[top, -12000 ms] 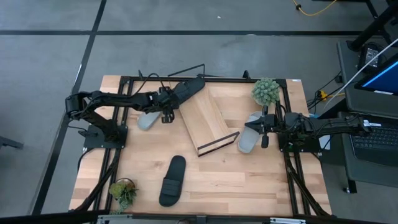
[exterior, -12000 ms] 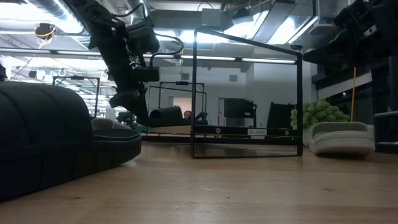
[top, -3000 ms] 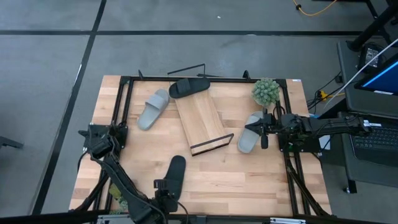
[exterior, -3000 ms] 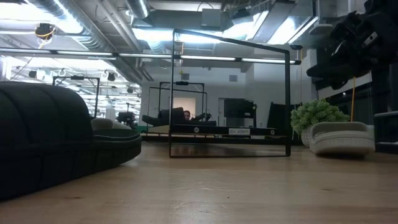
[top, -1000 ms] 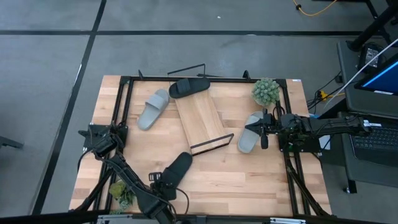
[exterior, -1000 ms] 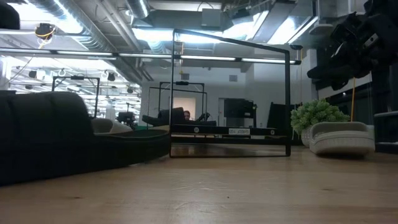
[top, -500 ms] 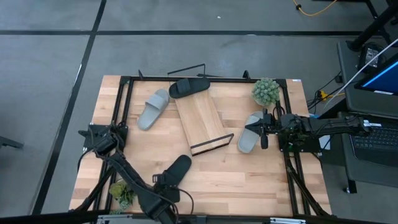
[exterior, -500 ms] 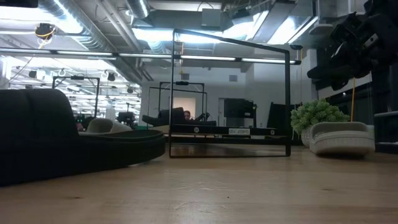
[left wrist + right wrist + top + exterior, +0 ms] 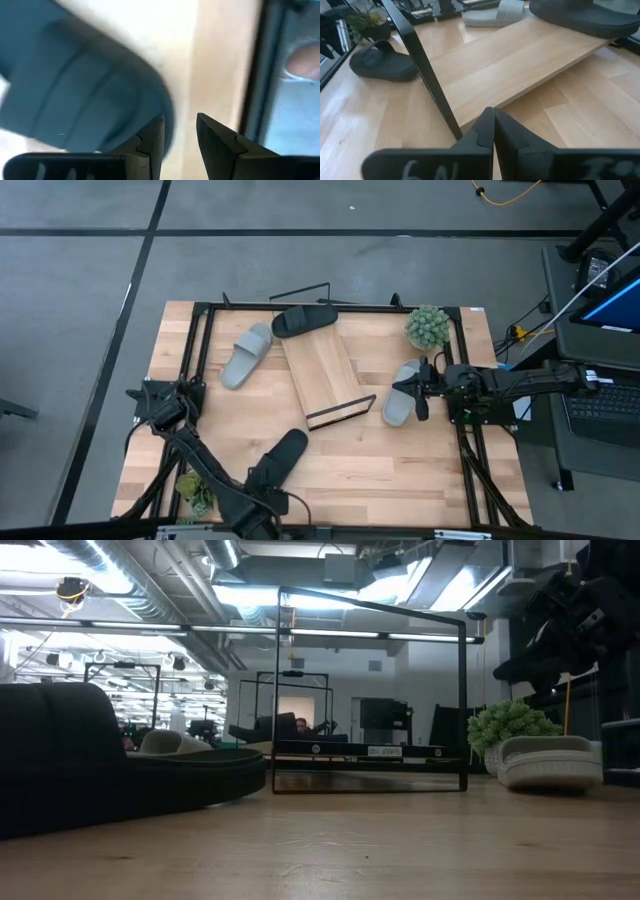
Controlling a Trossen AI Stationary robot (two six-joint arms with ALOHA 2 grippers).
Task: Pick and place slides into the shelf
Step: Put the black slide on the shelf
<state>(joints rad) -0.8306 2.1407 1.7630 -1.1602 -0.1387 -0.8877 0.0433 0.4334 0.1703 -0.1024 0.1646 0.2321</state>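
black slide (image 9: 277, 462) at the table's 6 o'clock edge, long axis run from 7 to 1 o'clock, toe end met by left gripper (image 9: 262, 498) with fingers slightly parted, shelf (image 9: 320, 373) at 1 o'clock, right gripper (image 9: 418, 392) closed at 3 o'clock.

An open-plan lab or workshop: ceiling ducts (image 9: 150, 585), strip lights (image 9: 330, 635), grey concrete floor (image 9: 80, 290)
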